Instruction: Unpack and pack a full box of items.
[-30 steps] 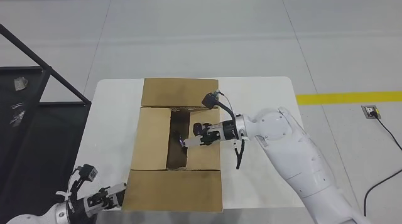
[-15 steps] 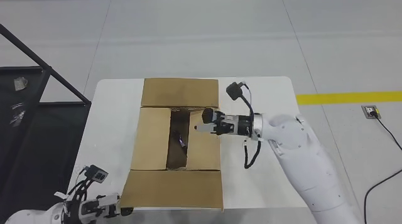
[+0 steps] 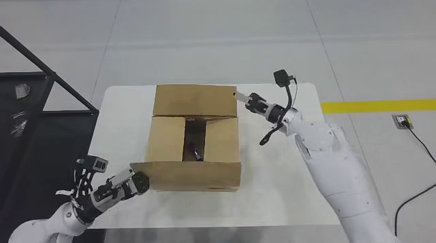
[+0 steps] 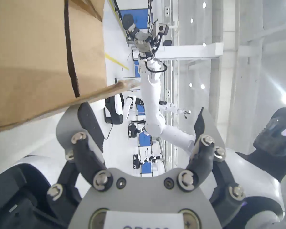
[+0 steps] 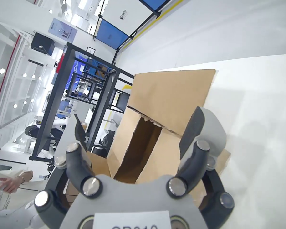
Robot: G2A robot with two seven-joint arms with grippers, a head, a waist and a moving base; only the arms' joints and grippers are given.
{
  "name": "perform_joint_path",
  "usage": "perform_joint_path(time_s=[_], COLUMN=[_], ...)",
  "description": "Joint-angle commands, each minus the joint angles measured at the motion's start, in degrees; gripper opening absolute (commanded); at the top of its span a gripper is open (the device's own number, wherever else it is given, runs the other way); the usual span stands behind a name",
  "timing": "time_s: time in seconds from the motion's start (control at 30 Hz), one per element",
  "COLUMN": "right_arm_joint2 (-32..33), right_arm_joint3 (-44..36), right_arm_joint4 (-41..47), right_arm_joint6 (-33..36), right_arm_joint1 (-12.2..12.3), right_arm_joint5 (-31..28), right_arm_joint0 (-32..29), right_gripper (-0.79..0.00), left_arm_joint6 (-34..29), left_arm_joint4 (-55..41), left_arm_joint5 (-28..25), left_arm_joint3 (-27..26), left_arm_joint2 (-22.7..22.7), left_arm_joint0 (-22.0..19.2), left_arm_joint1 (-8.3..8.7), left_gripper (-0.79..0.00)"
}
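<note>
Cardboard box (image 3: pixel 194 128) stands partly open. Both the left tool (image 4: pixel 143 110) and the right tool (image 5: pixel 136 115) are wide open, empty. Better to lift the near flap (image 3: pixel 191 175) slowly from underneath.

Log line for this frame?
box: on table, centre gap open | left gripper: jaws open, near-left corner | right gripper: jaws open, far-right corner

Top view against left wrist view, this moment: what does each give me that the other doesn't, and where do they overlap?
Top view: the gap between the inner flaps of the brown cardboard box, a small dark item down in it, the left gripper at the near left corner and the right gripper off the far right corner. Left wrist view: the left gripper's fingers standing open, a flap edge just past one fingertip. Both: the box and the right arm.
</note>
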Motion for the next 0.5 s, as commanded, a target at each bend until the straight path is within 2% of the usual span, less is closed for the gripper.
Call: perform_joint_path(time_s=[0.0,0.2,0.47], right_arm_joint2=[-1.49,-6.16,-9.59], right_arm_joint3=[4.97,17.18,29.75], right_arm_joint4=[0.99,2.82,8.58], right_arm_joint6=[-0.74,-3.01,-0.85], right_arm_joint1=[-0.63,-2.97,-6.12], right_arm_joint5=[-0.48,-2.23,-6.31], right_arm_joint0=[2.46,8.14,13.57], right_gripper=[0.000,0.000,0.000], left_arm_joint6=[2.97,9.60,13.10], left_arm_joint4=[1.89,6.88,10.31], left_arm_joint5=[1.03,2.87,4.67], left_arm_joint3=[-0.18,-0.34,0.71], left_arm_joint2=[1.04,3.76,6.63], left_arm_joint0=[-0.60,-2.06,-4.13], left_arm_joint1=[-0.07,-0.30,-0.47], left_gripper=[0.000,0.000,0.000])
